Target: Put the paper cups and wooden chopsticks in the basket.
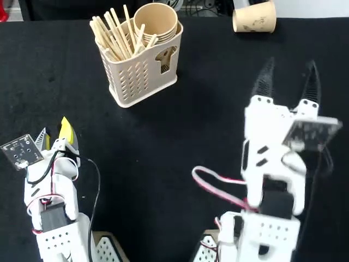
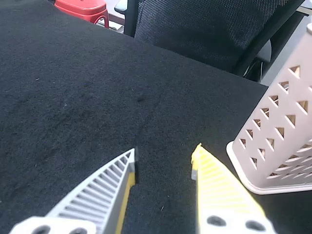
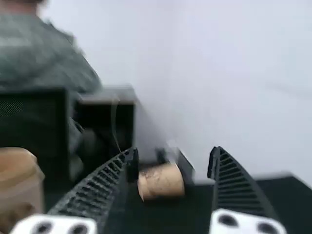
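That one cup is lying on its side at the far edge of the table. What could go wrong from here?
The paper cup lies on its side by the far edge of the table, so a nudge from the open right gripper might roll it off. The basket is already crowded with chopsticks and stacked cups; the new cup may catch on the sticks or sit crooked.

We see a table [image 1: 163, 136] covered in black, felt-like cloth with a few pale specks on it. In the left wrist view we find a black mesh chair [image 2: 204, 29] just past the table's far edge, and near it a red stool [image 2: 82, 7], cut off by the frame. In the right wrist view we see a plain white wall [image 3: 234, 63] behind the table, with a dark cabinet [image 3: 102, 117] against it, too blurred for us to tell more.
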